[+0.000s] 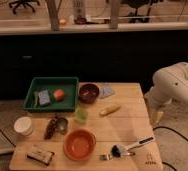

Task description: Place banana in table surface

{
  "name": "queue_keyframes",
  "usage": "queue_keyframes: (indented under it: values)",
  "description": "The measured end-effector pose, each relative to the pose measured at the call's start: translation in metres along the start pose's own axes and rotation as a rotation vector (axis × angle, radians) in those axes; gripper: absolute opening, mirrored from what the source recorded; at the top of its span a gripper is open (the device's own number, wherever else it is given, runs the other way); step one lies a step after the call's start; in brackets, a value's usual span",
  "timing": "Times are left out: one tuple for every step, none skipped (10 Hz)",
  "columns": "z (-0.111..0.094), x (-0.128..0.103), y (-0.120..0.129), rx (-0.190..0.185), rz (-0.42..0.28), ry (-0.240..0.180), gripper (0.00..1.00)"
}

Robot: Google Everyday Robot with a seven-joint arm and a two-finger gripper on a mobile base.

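Note:
The banana [110, 109], small and pale yellow, lies on the table surface [129, 127] right of centre, just below a dark bowl [89, 92]. My white arm [177, 87] comes in from the right. Its gripper [157, 118] hangs off the table's right edge, about a hand's width right of the banana and apart from it. It stands open and holds nothing.
At the back left is a green tray [51, 80] holding an orange fruit [59, 94] and a blue sponge [44, 97]. An orange bowl [80, 144], green cup [81, 115], white cup [23, 126], brush [126, 148] and snack bar [40, 155] fill the front half.

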Motion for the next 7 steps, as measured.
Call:
queue_keyframes:
  values:
    - [0.0,0.0,0.0,0.0,0.0,0.0,0.8]
    - [0.0,0.0,0.0,0.0,0.0,0.0,0.8]
    - [0.0,0.0,0.0,0.0,0.0,0.0,0.8]
    - [0.0,0.0,0.0,0.0,0.0,0.0,0.8]
    - [0.0,0.0,0.0,0.0,-0.001,0.0,0.8]
    - [0.003,-0.003,-0.002,0.0,-0.008,0.002,0.8]
    - [0.01,-0.017,-0.008,-0.003,-0.03,-0.003,0.8]
